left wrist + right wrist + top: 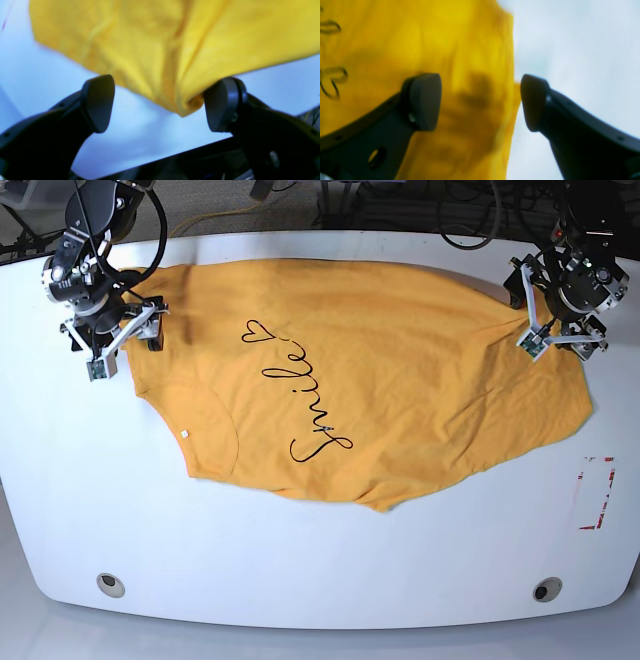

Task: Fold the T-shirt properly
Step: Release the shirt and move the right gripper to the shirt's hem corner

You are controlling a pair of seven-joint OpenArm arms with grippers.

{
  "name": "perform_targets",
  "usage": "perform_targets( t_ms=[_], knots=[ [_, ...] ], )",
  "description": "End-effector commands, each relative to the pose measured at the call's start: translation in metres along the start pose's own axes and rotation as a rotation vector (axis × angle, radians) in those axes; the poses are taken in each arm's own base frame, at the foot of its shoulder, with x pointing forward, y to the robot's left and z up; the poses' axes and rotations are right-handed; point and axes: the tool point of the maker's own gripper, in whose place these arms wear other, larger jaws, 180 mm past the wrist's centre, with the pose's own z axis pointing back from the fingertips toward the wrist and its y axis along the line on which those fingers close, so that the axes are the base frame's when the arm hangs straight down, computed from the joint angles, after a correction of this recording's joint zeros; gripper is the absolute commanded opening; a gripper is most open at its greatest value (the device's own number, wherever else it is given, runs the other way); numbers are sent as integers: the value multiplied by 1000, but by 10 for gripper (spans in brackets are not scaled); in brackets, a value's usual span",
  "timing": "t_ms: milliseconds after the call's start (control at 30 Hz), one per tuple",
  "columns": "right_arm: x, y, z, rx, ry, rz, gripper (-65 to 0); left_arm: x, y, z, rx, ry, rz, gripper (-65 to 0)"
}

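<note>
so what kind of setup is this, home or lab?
Likely a robotics lab bench: a bare white table with mounting holes, cables bunched behind it, and two arms' claws at an orange-yellow T-shirt.

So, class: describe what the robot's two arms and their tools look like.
Left tool and right tool each have two dark grey fingers with rounded, paddle-shaped pads. From the base view, both arms have black and silver wrists with white brackets, and black cables trail behind.

Orange-yellow T-shirt (pixel 400 380) lies spread flat, mildly wrinkled, across the frame's upper middle, on its side with collar toward lower left. Black cursive "Smile" and heart outline face up, left of center.
</note>
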Motion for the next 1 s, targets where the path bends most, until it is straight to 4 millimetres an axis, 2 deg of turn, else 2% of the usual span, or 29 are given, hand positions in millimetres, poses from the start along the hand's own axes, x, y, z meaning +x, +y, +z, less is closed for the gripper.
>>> perform_targets(
  t_ms=[0,67,167,233,400,600,800,967],
  knots=[
    [27,-6,-2,-2,-70,2,-176,11,29,10,85,-55,54,-135],
    [43,-9,-11,6,-97,-19,-176,8,42,15,124,-61,104,-135],
    [61,-11,-23,23,-122,-50,-176,14,52,18,150,-80,120,-133],
    [72,-15,-31,31,-129,-63,-176,13,53,18,152,-80,120,-133],
    [104,-3,-58,108,-122,-46,-176,11,54,19,157,-75,126,-133],
    [123,6,-83,171,-109,-94,-176,-1,51,20,153,-50,134,-133],
    [143,16,-106,243,-100,-172,-176,-22,73,32,226,-26,210,-133],
    [157,28,-123,322,-117,-205,-176,-31,86,40,269,-20,247,-133]
  ],
)
